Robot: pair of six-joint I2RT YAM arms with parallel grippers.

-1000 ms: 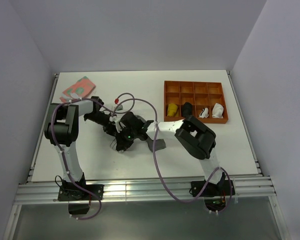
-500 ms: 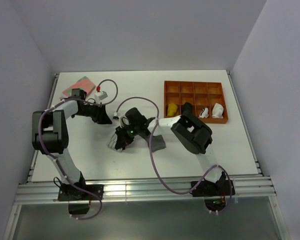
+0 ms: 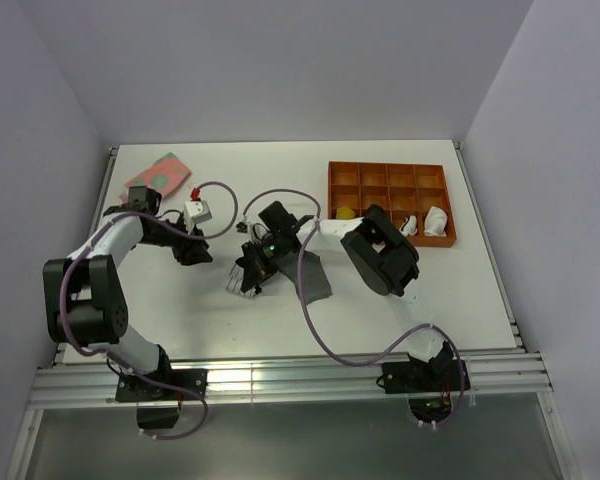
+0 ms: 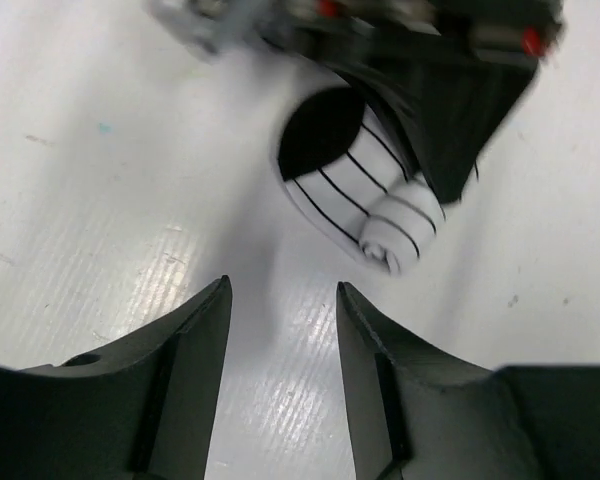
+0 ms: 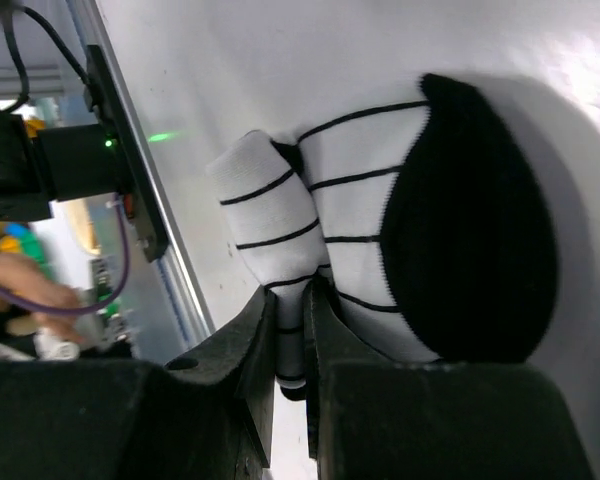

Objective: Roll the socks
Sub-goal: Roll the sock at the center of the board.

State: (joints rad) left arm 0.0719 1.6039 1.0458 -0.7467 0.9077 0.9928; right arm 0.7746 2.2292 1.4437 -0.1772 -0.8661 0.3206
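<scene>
right claw (image 5: 290, 295) pinched tight on striped sock (image 5: 365, 230) at its rolled end. left claw (image 4: 282, 295) part open, empty, sock at its 1 o'clock.

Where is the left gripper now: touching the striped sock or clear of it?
Apart. The top view shows bare table between the open left gripper and the striped sock.

No legible writing, label, brand, number or sign anywhere: none on the striped sock (image 5: 380, 230), orange tray (image 3: 390, 166) or white surface (image 3: 280, 170).
</scene>
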